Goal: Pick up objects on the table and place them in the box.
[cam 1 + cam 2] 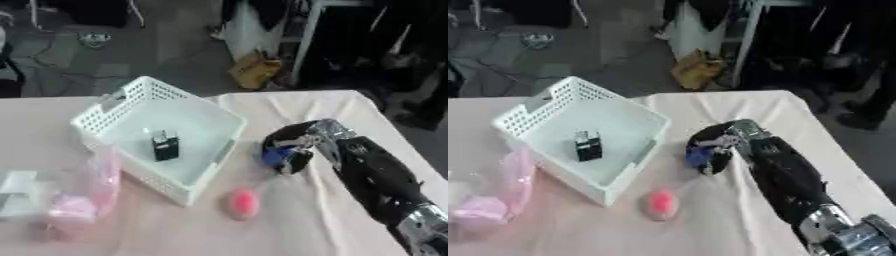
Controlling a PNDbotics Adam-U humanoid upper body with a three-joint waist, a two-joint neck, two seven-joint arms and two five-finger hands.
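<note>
Item at hand: small blue object [276,157], shape not made out, at the open fingers [297,150] of the right hand [293,146], not gripped, just right of the box and apparently at or just above the cloth.

Destination: white perforated plastic box [105,114], open-topped, lying askew on the worktop; one small black-and-white block [164,145] already lies on its floor.

Awaiting collection: pink rounded object [243,203] on the cloth, just beside the box's near corner; translucent pink plastic bag with soft pink contents [83,197] against the box's left wall.

Surface: worktop under pale pink creased cloth [289,112].

Left hand: not visible in either view.

Handling note (judgement): grip and lift the blue object high enough to clear the near right wall, carry it left over the open floor, avoid the block, and uncurl the fingers only once well inside the rim. Avoid dragging on the cloth, since creases could pull the pink rounded object along.
</note>
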